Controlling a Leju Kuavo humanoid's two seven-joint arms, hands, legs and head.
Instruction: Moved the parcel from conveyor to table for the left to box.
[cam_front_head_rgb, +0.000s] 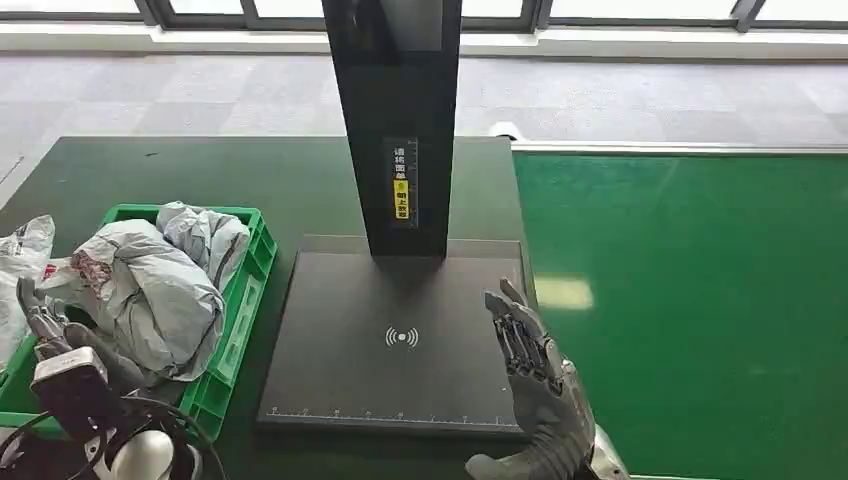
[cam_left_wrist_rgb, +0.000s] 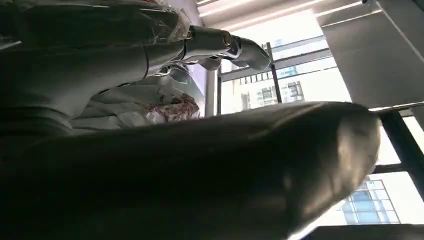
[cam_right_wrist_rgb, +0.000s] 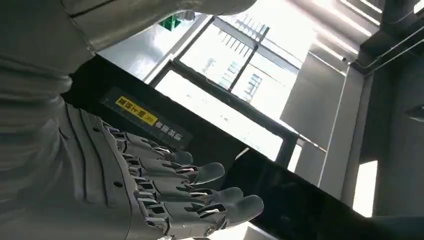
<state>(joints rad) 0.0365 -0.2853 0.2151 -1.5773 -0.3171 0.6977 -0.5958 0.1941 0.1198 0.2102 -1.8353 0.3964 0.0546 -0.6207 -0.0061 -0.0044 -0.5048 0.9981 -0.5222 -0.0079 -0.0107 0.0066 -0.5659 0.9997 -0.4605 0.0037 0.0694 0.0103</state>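
Note:
Crumpled grey parcel bags lie heaped in the green crate at the left. My left hand sits low at the crate's near left side, fingers pointing away and touching the heap's edge. In the left wrist view its fingers stretch out over a grey parcel with red print, well apart from the thick thumb, and nothing is gripped. My right hand hovers open over the near right corner of the black scanner platform, fingers straight and holding nothing.
A black column with a yellow label rises from the platform's far edge. The green conveyor belt runs along the right. A white bag lies left of the crate on the dark green table.

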